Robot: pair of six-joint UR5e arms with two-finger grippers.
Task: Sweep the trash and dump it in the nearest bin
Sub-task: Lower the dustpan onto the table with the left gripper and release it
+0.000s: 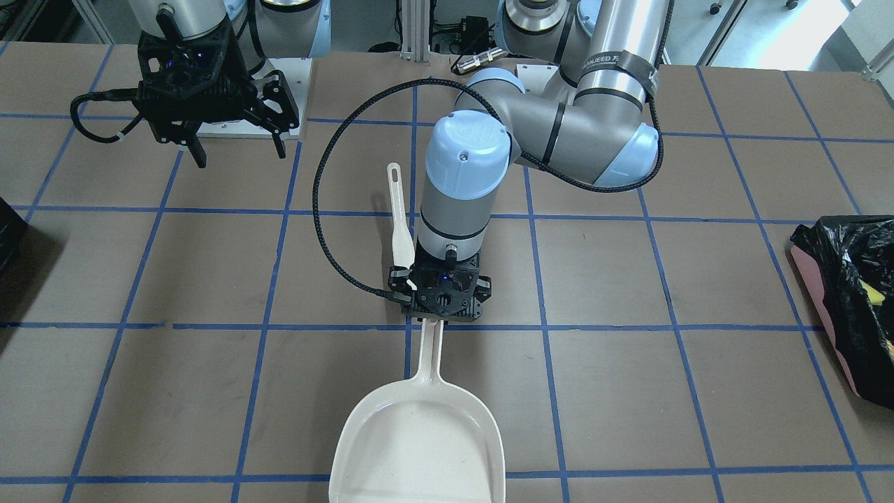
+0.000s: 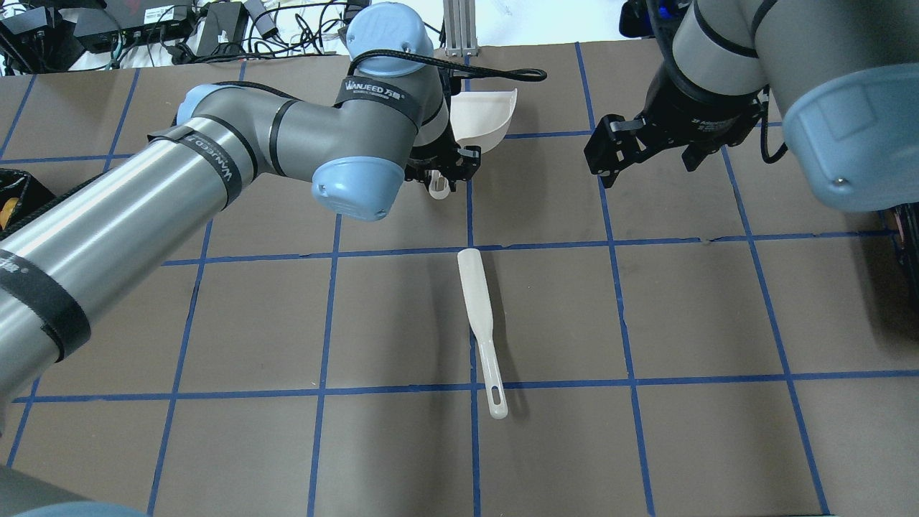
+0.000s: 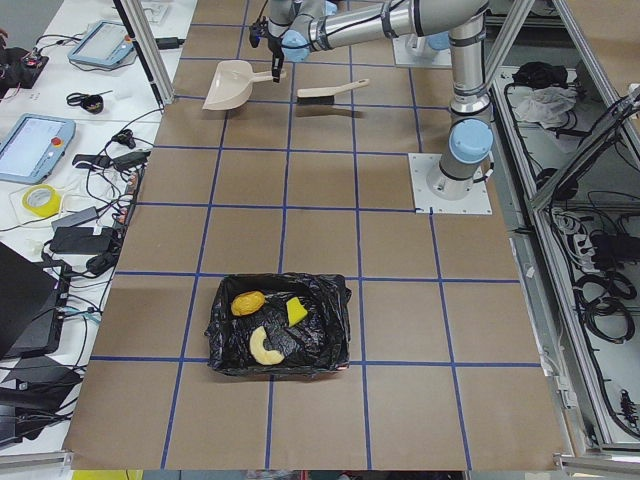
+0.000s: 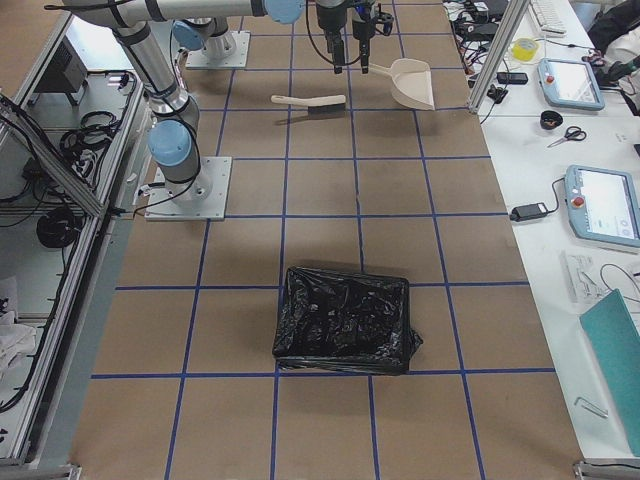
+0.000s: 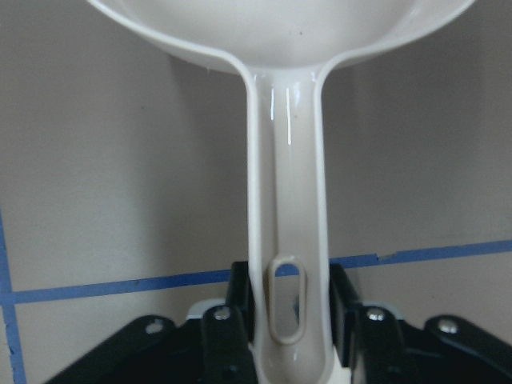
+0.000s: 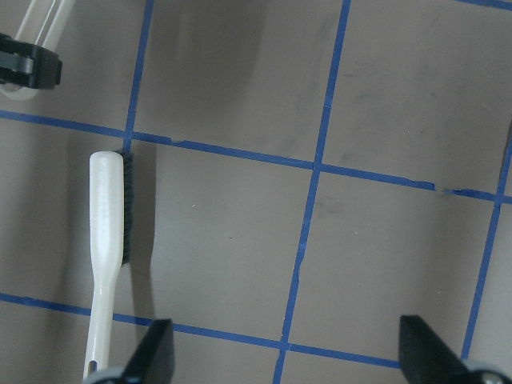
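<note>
The three trash pieces lie inside the bin, a pinkish container lined with a black bag: a bread roll, a yellow wedge and a croissant. The bin also shows at the right edge of the front view. My left gripper is shut on the handle of the white dustpan, which is held above the table far from the bin. The pan looks empty. My right gripper is open and empty, raised above the table.
A white brush lies flat on the table between the arms, next to the left gripper. A second black-bagged container stands at the table's right end. Blue tape lines grid the brown table.
</note>
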